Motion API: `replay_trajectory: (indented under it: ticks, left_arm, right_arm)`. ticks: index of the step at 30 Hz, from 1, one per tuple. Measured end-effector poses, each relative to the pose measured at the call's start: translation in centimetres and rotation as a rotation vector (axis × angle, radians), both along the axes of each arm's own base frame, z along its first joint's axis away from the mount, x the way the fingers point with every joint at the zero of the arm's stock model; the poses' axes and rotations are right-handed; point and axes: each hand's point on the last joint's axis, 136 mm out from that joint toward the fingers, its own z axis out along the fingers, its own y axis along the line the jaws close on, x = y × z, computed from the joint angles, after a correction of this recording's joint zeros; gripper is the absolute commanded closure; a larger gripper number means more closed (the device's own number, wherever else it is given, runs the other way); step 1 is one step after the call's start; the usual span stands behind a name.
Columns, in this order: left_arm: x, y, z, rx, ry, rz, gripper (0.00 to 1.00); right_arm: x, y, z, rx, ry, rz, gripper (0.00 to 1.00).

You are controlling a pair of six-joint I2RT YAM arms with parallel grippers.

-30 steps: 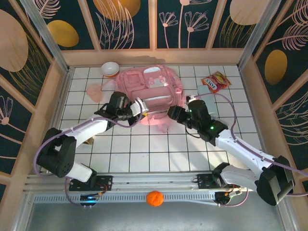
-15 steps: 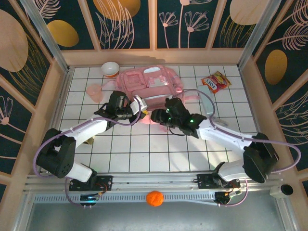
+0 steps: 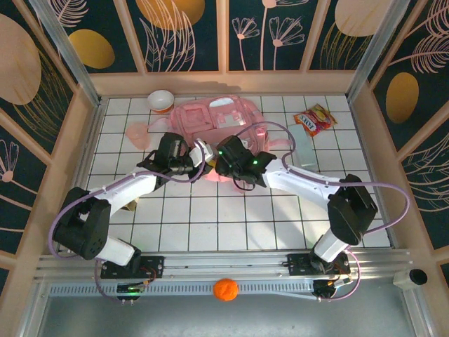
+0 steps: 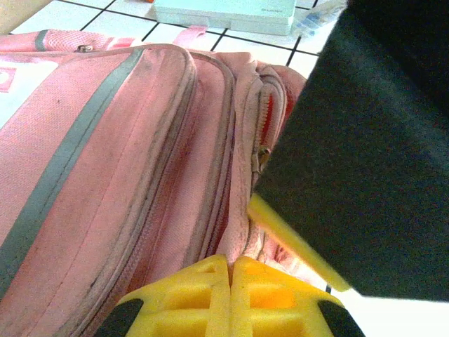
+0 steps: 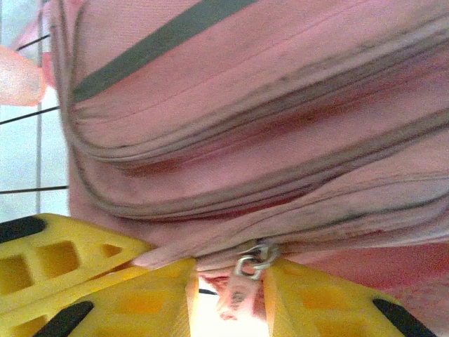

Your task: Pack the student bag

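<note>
The student bag (image 3: 214,121) lies flat on the white tiled table (image 3: 210,217), at the far middle of it, pink with pale front panels, its near edge turned toward the arms. Both arms reach in and meet at that near edge, almost nose to nose. The left gripper (image 4: 230,263) comes in from the left, its yellow fingers pressed tight together on a fold of the pink fabric, just below a zipped seam. The right gripper (image 5: 230,281) comes across from the right side, its long arm bent over the tiles. Its two yellow fingers stand apart, with a small zip pull (image 5: 242,270) hanging in the gap between them. From where I look, the pull touches neither finger. In the left wrist view the right gripper's dark body looms just beside the bag's corner. Several grey-edged zip lines run along the bag's side, one above the other. Farther out, a small bowl (image 3: 160,100) sits just off the bag's far left corner, and a pale pink cup (image 3: 137,133) stands near the bag's left side. A bright snack packet (image 3: 314,119) lies well apart to the right, close to the far right corner of the table. A flat mint-green box (image 4: 224,10) rests on the tiles beyond the bag. An orange ball (image 3: 225,288) sits down below the front rail, between the two arm bases.
</note>
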Motion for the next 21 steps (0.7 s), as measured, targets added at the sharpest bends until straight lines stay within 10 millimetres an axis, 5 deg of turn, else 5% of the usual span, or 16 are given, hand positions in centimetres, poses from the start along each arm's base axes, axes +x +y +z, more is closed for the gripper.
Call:
replay_trajectory:
  ticks: [7,21]
  left_arm:
    - [-0.2,-0.2,0.0,-0.003,0.001,-0.010,1.00]
    - [-0.2,-0.3,0.1,-0.005,0.003,-0.010,1.00]
  right_arm:
    - [-0.3,-1.8,-0.9,-0.083,0.017,-0.039,0.70]
    - [0.4,-1.7,-1.2,-0.120,0.004,0.015,0.67]
